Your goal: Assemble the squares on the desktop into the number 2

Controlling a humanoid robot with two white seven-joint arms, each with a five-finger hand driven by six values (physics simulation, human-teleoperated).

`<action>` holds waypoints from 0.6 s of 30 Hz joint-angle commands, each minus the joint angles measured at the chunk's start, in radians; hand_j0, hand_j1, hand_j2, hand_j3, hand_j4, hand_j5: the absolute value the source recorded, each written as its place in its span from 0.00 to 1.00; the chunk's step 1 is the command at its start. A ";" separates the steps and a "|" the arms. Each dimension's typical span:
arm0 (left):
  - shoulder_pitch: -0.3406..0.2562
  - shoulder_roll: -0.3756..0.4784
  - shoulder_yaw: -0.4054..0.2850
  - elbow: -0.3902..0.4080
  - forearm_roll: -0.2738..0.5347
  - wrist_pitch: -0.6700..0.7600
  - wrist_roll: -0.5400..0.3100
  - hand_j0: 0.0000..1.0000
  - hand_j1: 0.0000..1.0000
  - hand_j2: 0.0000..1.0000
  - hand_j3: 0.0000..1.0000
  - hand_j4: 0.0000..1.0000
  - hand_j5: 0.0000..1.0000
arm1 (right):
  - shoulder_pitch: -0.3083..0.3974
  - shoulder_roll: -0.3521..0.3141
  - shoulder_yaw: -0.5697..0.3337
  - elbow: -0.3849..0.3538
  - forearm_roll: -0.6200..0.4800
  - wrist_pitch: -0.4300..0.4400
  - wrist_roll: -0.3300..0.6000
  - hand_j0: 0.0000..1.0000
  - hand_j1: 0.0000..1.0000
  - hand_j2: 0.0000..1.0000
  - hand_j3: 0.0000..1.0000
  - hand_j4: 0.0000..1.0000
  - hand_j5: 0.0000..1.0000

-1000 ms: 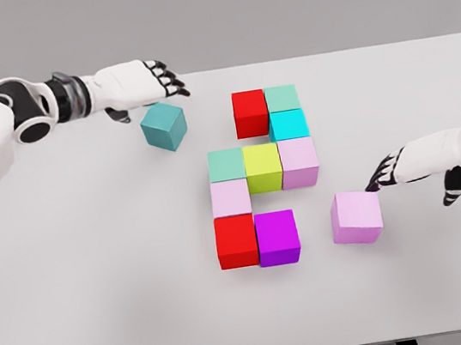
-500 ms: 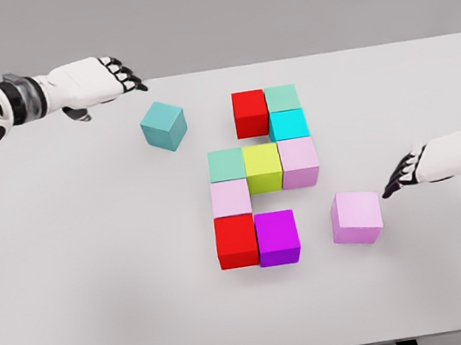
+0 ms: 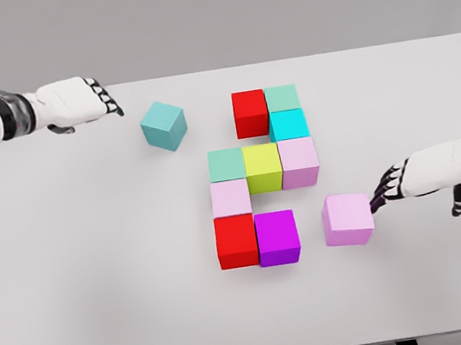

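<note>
We press the light pink cube (image 3: 347,218) with the fingertips (image 3: 382,192) of our right hand (image 3: 426,174), fingers extended, gripping nothing. It sits just left of that hand, slightly skewed, a small gap short of the magenta cube (image 3: 277,237) ending the figure's bottom row. We judge the step to be closing that row; next, push leftward and square it. Our left hand (image 3: 72,102), open and empty, hovers beyond the stray teal cube (image 3: 163,124).

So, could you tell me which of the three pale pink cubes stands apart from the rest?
The pale pink cube by the right robot hand; the others sit inside the cluster.
</note>
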 commanded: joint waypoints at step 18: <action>0.000 0.002 -0.079 -0.104 -0.008 0.001 0.000 0.86 0.86 0.86 0.86 0.86 0.86 | 0.000 0.059 -0.001 -0.007 -0.004 0.002 0.000 1.00 1.00 1.00 1.00 1.00 1.00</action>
